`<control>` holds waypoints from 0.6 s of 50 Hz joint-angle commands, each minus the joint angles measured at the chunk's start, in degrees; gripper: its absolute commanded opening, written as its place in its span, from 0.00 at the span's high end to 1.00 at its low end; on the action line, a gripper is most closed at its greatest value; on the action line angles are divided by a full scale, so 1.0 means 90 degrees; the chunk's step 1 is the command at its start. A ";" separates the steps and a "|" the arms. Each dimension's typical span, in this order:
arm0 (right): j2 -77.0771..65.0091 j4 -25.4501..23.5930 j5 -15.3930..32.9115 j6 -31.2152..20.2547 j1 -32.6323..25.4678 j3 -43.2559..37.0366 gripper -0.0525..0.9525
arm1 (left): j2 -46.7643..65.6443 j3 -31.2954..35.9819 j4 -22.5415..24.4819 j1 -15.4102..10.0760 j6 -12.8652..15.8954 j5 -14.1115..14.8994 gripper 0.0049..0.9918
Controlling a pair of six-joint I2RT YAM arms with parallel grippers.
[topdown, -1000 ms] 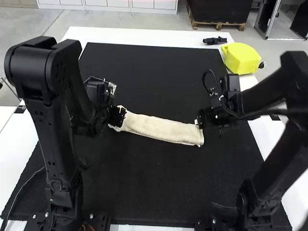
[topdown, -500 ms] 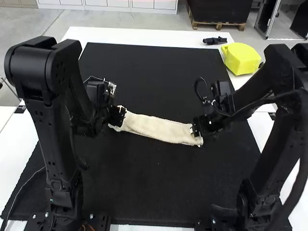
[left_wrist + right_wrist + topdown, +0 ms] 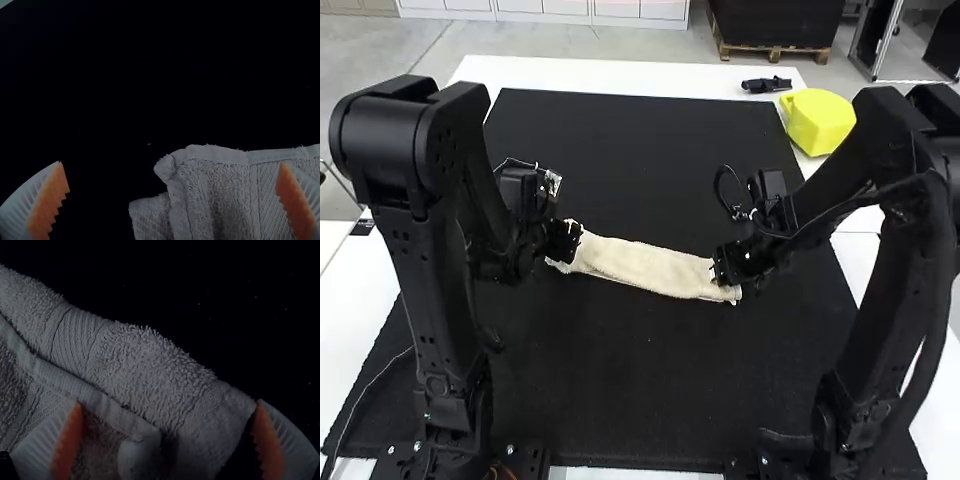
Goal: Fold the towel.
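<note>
- Towel (image 3: pixel 645 268): cream terry, lying on the black mat (image 3: pixel 650 380) on the white desk (image 3: pixel 590 75), between the two end effectors.
- Shape: folded into a long narrow strip, running left to right at a slight slant; its right end sits a bit nearer the arm bases.
- Left end, per left wrist view: stitched hem along one edge, ribbed woven band crossing the pile, blunt bent corner, another layer poking out beside it. Edges uneven.
- Right end, per right wrist view: plump rounded fold, same ribbed band across it, hemmed edge running alongside, rounded corner tip between the fingers. Layers not lined up flush.
- Left end effector (image 3: pixel 568 238): at the towel's left end, open, orange pads (image 3: pixel 49 202) wide apart. Not clamped on the cloth.
- Right end effector (image 3: pixel 720 268): at the towel's right end, also open, fingers (image 3: pixel 270 445) spread with cloth between them. No grip on it.
- Far right of desk: yellow object (image 3: pixel 817 120), small black item (image 3: pixel 767 85) just behind it. Can't tell what either is.
</note>
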 commanded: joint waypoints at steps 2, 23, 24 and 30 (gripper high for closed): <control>0.0447 -0.0245 -0.0079 0.0166 -0.0223 0.0096 0.66 | -0.0038 0.0005 0.0059 -0.0043 0.0051 -0.0052 0.02; 0.0418 -0.0646 0.0175 -0.0430 -0.0672 0.0184 0.96 | -0.0097 0.0093 0.0020 -0.0052 0.0051 -0.0052 0.02; 0.0398 -0.0626 0.0243 -0.0449 -0.0711 0.0194 0.96 | -0.0097 0.0083 0.0020 -0.0043 0.0051 -0.0052 0.02; 0.0301 -0.0431 0.0488 -0.0733 -0.1034 0.0155 0.96 | -0.0116 0.0093 0.0020 -0.0043 0.0051 -0.0052 0.02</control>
